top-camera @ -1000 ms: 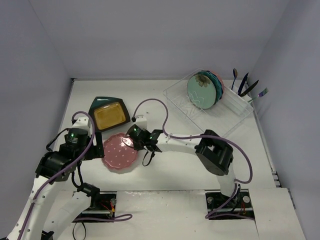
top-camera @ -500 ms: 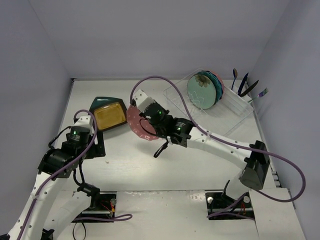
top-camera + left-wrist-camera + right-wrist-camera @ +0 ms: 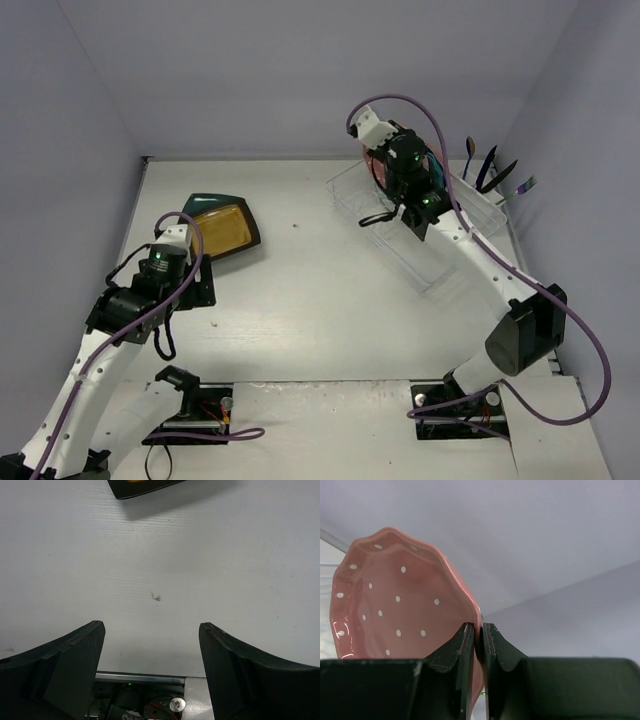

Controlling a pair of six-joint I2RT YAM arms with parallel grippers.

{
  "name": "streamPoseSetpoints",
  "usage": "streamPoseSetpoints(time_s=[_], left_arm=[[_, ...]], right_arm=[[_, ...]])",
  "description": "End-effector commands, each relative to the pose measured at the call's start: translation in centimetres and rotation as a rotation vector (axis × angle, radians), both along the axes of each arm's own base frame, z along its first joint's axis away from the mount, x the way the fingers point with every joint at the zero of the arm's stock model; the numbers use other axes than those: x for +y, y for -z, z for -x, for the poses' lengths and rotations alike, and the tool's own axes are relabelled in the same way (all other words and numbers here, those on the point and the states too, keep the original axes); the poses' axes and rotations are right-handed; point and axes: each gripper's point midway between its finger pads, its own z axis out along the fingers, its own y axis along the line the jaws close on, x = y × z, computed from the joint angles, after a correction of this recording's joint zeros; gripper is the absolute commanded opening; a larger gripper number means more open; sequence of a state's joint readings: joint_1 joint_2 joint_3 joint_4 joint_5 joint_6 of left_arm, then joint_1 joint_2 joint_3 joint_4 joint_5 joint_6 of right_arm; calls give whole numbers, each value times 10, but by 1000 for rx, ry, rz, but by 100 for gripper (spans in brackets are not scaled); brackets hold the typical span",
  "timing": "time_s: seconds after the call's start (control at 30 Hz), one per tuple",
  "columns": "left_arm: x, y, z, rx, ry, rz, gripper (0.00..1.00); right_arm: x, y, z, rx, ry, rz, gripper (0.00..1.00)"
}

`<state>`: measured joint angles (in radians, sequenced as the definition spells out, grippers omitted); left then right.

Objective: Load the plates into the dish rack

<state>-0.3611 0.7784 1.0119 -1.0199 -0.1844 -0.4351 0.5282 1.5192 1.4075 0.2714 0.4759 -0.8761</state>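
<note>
The right gripper (image 3: 481, 630) pinches the pink dotted plate (image 3: 395, 610) by its rim, on edge above the dish rack (image 3: 445, 250), probably so it can drop into a slot, though the arm hides which; the left gripper (image 3: 151, 627) hangs open over the counter (image 3: 160, 555) near the mustard-yellow plate (image 3: 220, 228).

The white table (image 3: 330, 300) carries only a few things. Toward its far left a dark teal plate (image 3: 203, 204) lies flat. A squarish mustard-yellow plate (image 3: 222, 230) with a black rim rests on top of it, shifted nearer so that the teal shows behind. At the far right the clear dish rack (image 3: 425, 268) stands on the surface, set at an angle to the table's edges. A small dark speck (image 3: 156, 597) sits on the bare white surface, a little nearer than the yellow plate's rim.
</note>
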Motion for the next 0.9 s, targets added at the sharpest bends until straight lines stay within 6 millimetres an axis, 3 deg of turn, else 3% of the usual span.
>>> streamPoseSetpoints(time_s=[0.0, 0.13, 0.37, 0.63, 0.87], left_arm=[[-5, -19, -19, -78, -23, 22, 76], [-6, -17, -24, -70, -29, 18, 76], [-5, -15, -31, -62, -40, -1, 76], [-6, -10, -37, -56, -48, -7, 76], [-6, -5, -39, -49, -54, -12, 76]], right_arm=[[-2, -97, -9, -286, -48, -83, 0], [-21, -75, -38, -252, -16, -52, 0], [-49, -39, -69, -199, 27, -29, 0], [-54, -41, -78, -223, 26, -5, 0], [-58, -21, -80, -196, 55, 41, 0]])
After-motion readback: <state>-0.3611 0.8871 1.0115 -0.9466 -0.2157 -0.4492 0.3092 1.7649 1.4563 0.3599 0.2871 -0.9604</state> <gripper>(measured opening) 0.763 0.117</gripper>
